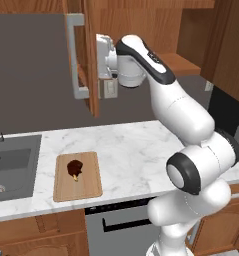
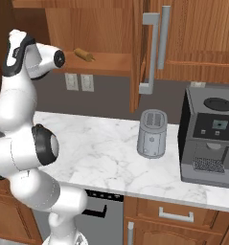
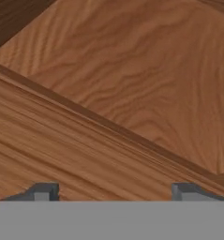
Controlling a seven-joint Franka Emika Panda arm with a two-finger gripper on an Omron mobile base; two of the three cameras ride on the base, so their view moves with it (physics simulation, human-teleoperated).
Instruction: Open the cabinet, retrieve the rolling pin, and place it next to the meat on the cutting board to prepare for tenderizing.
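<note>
One door of the reddish-brown wall cabinet stands swung open, edge-on, with its grey bar handle on the left face. In the right base view the other open door hangs beside the bare shelf, where the light-tan rolling pin lies. My gripper is up against the door's right face, open, with nothing between its fingertips; wood grain looms close ahead. The cutting board lies flat on the counter near the front edge, and the dark meat with its pale bone rests on it.
A steel sink is set into the marble counter left of the board. A toaster and a dark coffee machine stand further right. A third cabinet door stays closed. Wall outlets sit under the shelf.
</note>
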